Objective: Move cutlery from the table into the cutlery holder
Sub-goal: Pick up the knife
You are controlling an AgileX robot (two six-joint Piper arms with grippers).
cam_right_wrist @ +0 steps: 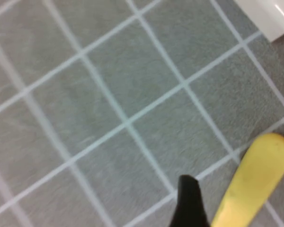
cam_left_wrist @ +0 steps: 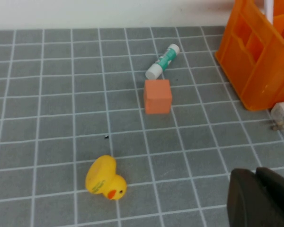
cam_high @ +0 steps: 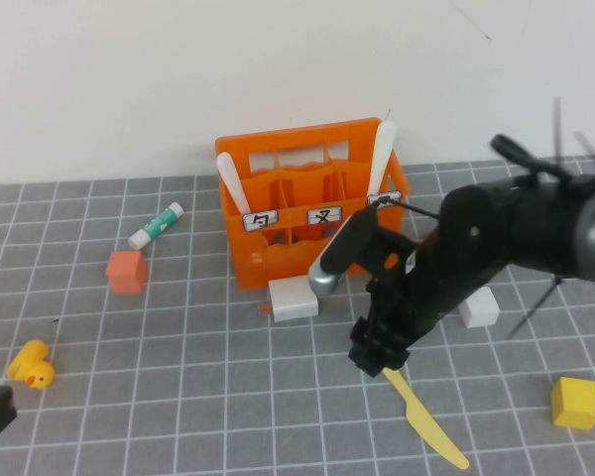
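While the right gripper (cam_high: 382, 359) hangs low over the table (cam_high: 178, 397) in front of the cutlery holder (cam_high: 312, 203), its fingers are apart; only one dark fingertip (cam_right_wrist: 189, 201) shows in the right wrist view, just beside the rounded end of the yellow knife (cam_high: 426, 412), and nothing shows a grip on it. We note that the knife lies flat on the grid, its far end under the gripper and the rest running back toward the robot's right. We judge the step in hand to be the pick of this last loose piece, since a white knife (cam_high: 233, 183) and a pale piece (cam_high: 382, 154) already stand upright in the crate. To do it well, we advise centring the knife between the fingers, setting them across its width, not along it, and descending until they all but touch the table, as so thin a piece offers little to catch. A grip near the end should leave length free to drop into a compartment. The white block (cam_high: 294, 297) and the second white block (cam_high: 479, 307) lie near and should be cleared on the lift. The left gripper (cam_left_wrist: 260, 198) is parked at the near left edge, closed and holding nothing, with the duck (cam_high: 32, 364), orange cube (cam_high: 126, 270) and tube (cam_high: 156, 225) well apart from the work.
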